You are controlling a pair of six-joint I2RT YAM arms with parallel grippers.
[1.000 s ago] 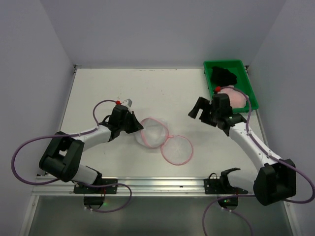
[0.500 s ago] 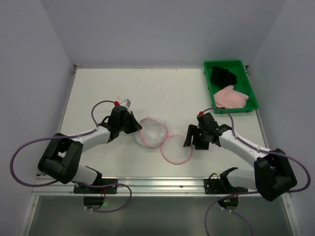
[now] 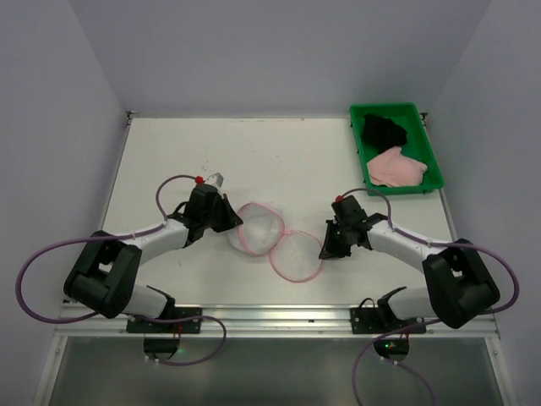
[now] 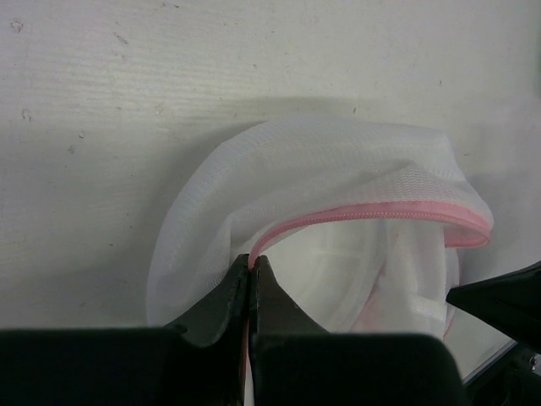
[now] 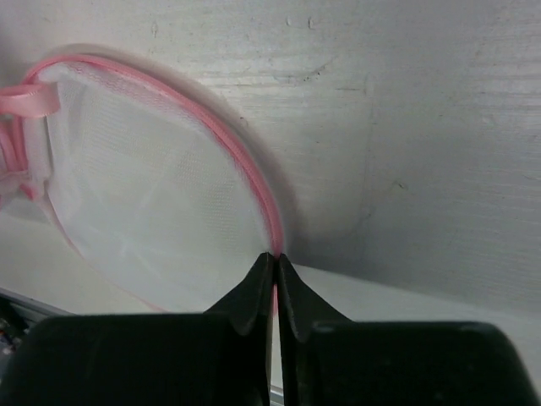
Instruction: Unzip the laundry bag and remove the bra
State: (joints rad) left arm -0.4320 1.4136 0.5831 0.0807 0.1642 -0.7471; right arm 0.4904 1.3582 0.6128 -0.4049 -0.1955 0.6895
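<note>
Opened laundry bag (image 3: 258,228) | pink zip rim (image 4: 380,213) is being pinched by left jaws and right jaws, one half each | grips are best being confined to rim, off the mesh.

Green tray (image 3: 385,107): rectangular, open-topped, standing flat on the white table (image 3: 279,161) at its far right corner. Black cloth (image 3: 385,129): crumpled, lying inside the tray at the tray's far end. Table surface left of the tray: matt, with faint scuffs and small dark specks. Metal rail (image 3: 270,315): runs along the table's near edge, well apart from the tray. Pale walls (image 3: 279,59): rise just behind and to the right of the tray.
</note>
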